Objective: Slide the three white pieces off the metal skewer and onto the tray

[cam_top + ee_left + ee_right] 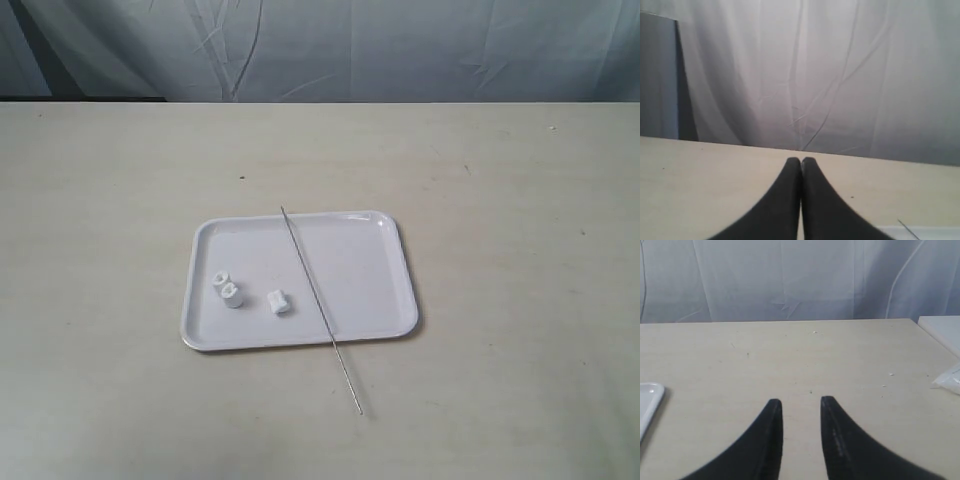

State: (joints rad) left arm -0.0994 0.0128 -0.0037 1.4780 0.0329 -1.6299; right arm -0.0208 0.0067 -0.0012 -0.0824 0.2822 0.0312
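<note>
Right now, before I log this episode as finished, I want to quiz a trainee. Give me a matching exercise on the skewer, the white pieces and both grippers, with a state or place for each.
Things
1. metal skewer
2. three white pieces
3. left gripper
4. right gripper

States
A. open, holding nothing
B. lying loose on the tray, off the skewer
C. shut, holding nothing
D. bare, lying slantwise across the tray, one end past its rim

Pairs: 1-D, 2-B, 3-C, 4-A
</note>
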